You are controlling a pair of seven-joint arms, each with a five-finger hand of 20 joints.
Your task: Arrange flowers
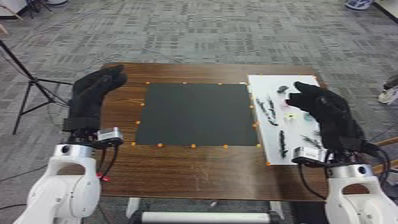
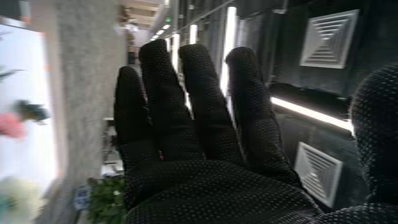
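Head view: beside the open, relaxed right hand (image 1: 333, 112), the slim dark stem (image 1: 282, 144) looks light and bendable, best pinched midway.

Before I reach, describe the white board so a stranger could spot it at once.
On the brown table, look to the robot's right, by the right hand. The white board is the long, narrow one strewn with sprigs, unlike the wider dark sheet beside it.
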